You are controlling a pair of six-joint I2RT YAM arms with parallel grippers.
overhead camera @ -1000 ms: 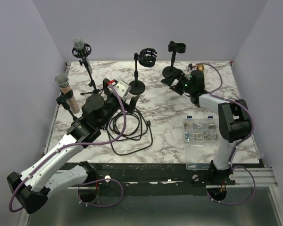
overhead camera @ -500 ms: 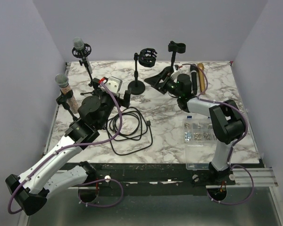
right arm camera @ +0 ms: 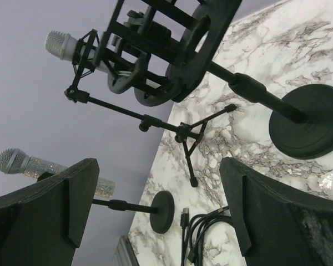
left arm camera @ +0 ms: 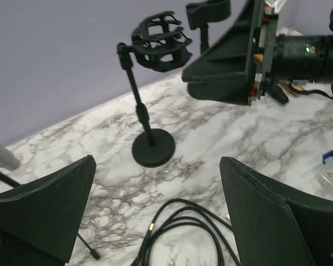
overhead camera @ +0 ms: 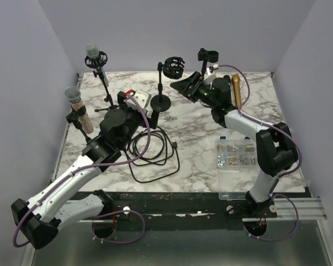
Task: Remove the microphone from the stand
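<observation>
A silver microphone (overhead camera: 92, 54) (right arm camera: 61, 45) sits in a shock mount on a tripod stand (overhead camera: 106, 91) at the back left. A glittery microphone (overhead camera: 75, 100) (right arm camera: 22, 162) is clipped on a round-base stand (right arm camera: 161, 208) at the left edge. My left gripper (overhead camera: 140, 108) (left arm camera: 155, 205) hovers open and empty over the black cable, right of both microphones. My right gripper (overhead camera: 187, 86) (right arm camera: 155, 210) is open and empty, raised near the empty shock-mount stand (overhead camera: 172, 67) (right arm camera: 166, 39) and pointing left.
A gold microphone (overhead camera: 235, 88) lies on the marble table (overhead camera: 200, 133) at the back right. A clip stand (overhead camera: 207, 55) stands behind my right gripper. A coiled black cable (overhead camera: 152, 149) (left arm camera: 188, 233) lies centre-left. A clear parts box (overhead camera: 236, 158) sits front right.
My right gripper has swung left and lifted toward the empty shock-mount stand, uncovering the gold microphone. My left gripper shifted slightly left, then back. Both stay open.
</observation>
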